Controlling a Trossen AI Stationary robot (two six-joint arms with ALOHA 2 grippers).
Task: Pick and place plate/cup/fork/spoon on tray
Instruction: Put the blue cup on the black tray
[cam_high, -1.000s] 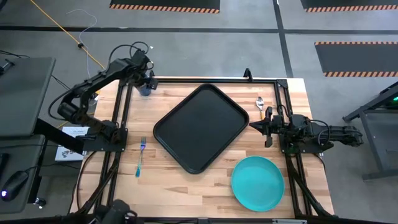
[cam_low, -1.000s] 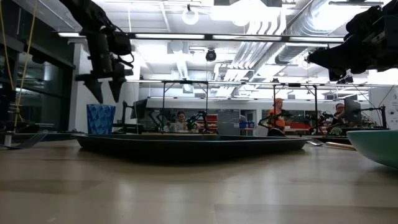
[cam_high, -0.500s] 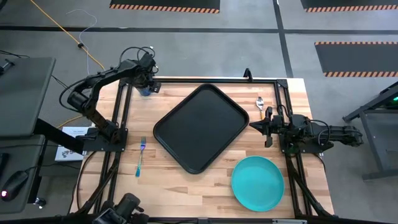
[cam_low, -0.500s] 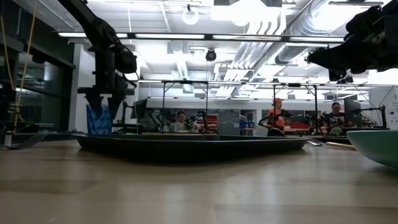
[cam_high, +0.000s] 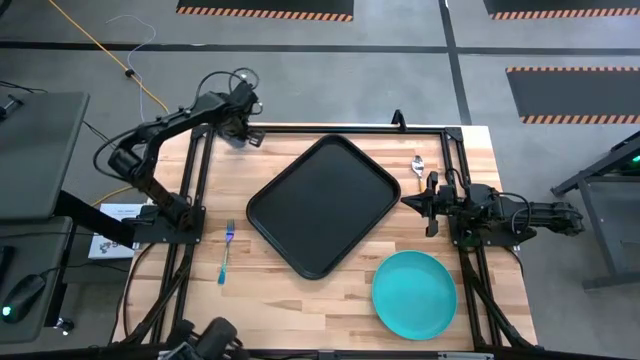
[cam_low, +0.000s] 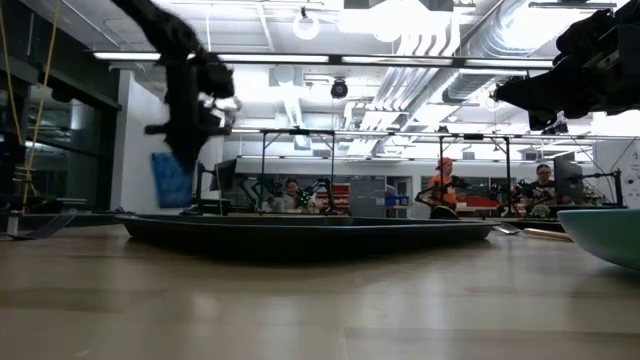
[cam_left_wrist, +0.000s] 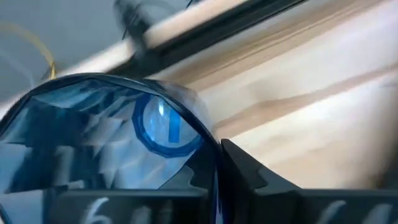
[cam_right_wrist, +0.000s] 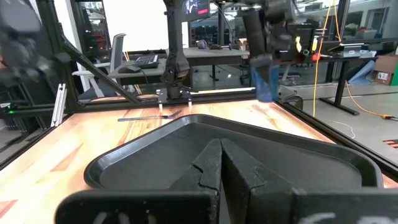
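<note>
The dark-blue cup (cam_low: 172, 180) hangs tilted at the table's far left corner, with my left gripper (cam_low: 186, 158) shut on it; the high view hides it under the gripper (cam_high: 240, 130). The black tray (cam_high: 322, 203) lies mid-table. The turquoise plate (cam_high: 414, 294) rests near the right front. The fork (cam_high: 225, 255) lies left of the tray. The spoon (cam_high: 419, 165) lies at the tray's far right. My right gripper (cam_high: 408, 203) waits shut and level at the tray's right side, touching nothing. My left gripper holds the cup by its wall at the rim (cam_left_wrist: 208, 142), coming from above and pointing steeply down. One finger (cam_left_wrist: 242, 174) stands outside the wall; the other is hidden behind the blue wall. The cup hangs below the fingers, tilted, its bottom (cam_low: 176, 203) just off the table.
Black frame rails (cam_high: 200, 180) run along the table's left and right sides and its far edge. Bare wood lies between the fork and the tray and in front of the tray. People sit at benches in the room beyond the table.
My left gripper has come down over the cup with its fingers apart, shut on the cup's wall and shifted a little toward the tray. The cup stood upright on the table; now it is tipped and raised slightly.
</note>
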